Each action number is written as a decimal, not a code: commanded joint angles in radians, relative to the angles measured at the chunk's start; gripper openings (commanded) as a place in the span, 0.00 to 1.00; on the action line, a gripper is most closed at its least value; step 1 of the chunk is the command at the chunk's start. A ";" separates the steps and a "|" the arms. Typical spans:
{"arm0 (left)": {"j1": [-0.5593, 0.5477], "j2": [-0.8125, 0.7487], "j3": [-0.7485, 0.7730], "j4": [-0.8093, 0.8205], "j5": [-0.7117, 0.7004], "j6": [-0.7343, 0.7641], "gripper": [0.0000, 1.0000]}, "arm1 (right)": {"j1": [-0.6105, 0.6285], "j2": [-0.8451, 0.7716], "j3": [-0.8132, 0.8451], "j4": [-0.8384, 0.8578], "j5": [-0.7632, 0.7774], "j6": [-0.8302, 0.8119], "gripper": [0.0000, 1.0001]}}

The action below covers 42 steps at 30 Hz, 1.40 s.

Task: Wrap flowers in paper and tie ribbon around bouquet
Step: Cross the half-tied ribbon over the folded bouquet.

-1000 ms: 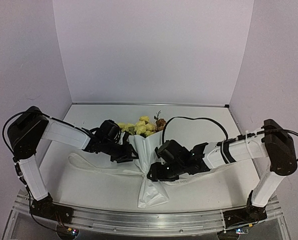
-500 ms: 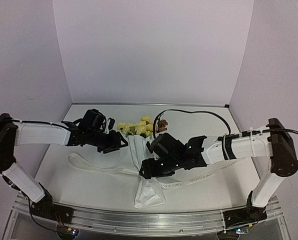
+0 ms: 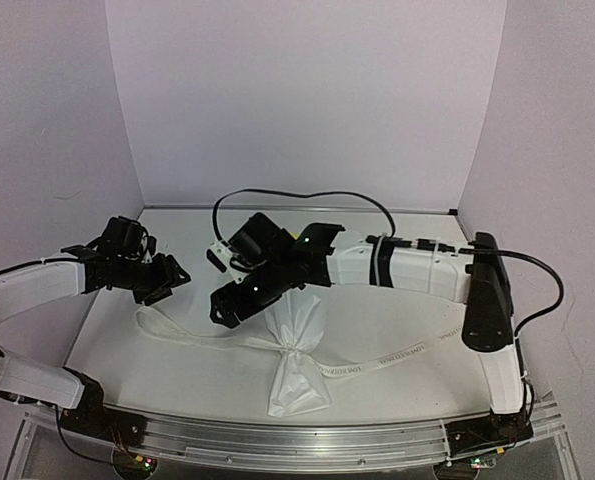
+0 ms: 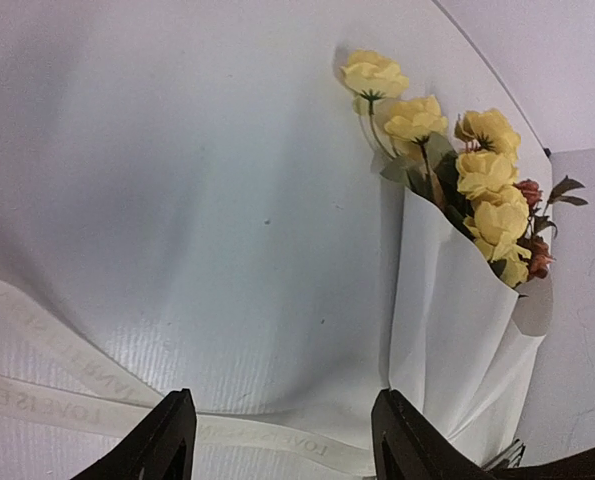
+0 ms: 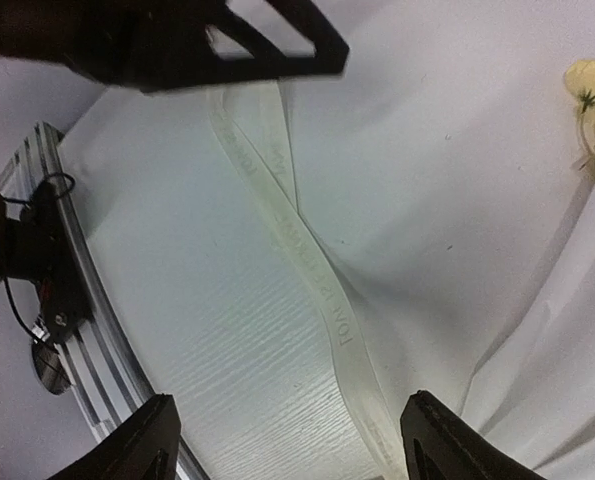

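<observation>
Yellow flowers (image 4: 487,175), white paper (image 4: 447,320)

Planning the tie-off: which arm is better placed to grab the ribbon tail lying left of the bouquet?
Left, probably. The left gripper hangs open just beyond that ribbon tail, on its own side. The right gripper, also open, is near it too, but its arm stretches across the bouquet.
</observation>
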<state>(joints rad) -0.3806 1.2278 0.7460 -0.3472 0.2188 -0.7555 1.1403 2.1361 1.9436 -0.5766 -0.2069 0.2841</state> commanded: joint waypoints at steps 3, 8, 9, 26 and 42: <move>0.039 -0.094 -0.008 -0.089 -0.005 0.026 0.63 | -0.003 0.161 0.139 -0.089 -0.062 -0.082 0.79; 0.040 -0.113 -0.014 -0.098 0.025 0.043 0.63 | -0.008 0.250 0.197 -0.087 -0.017 -0.086 0.80; 0.040 -0.115 -0.019 -0.094 0.039 0.045 0.63 | -0.010 0.260 0.200 -0.087 -0.012 -0.085 0.80; 0.039 -0.081 -0.014 -0.074 0.111 0.076 0.63 | -0.013 0.301 0.160 -0.093 -0.080 -0.054 0.73; 0.039 -0.063 -0.028 -0.033 0.159 0.077 0.63 | -0.012 0.249 0.104 -0.101 -0.053 -0.033 0.37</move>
<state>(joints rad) -0.3439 1.1641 0.7116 -0.4187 0.3496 -0.6960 1.1301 2.4226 2.0667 -0.6725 -0.2812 0.2424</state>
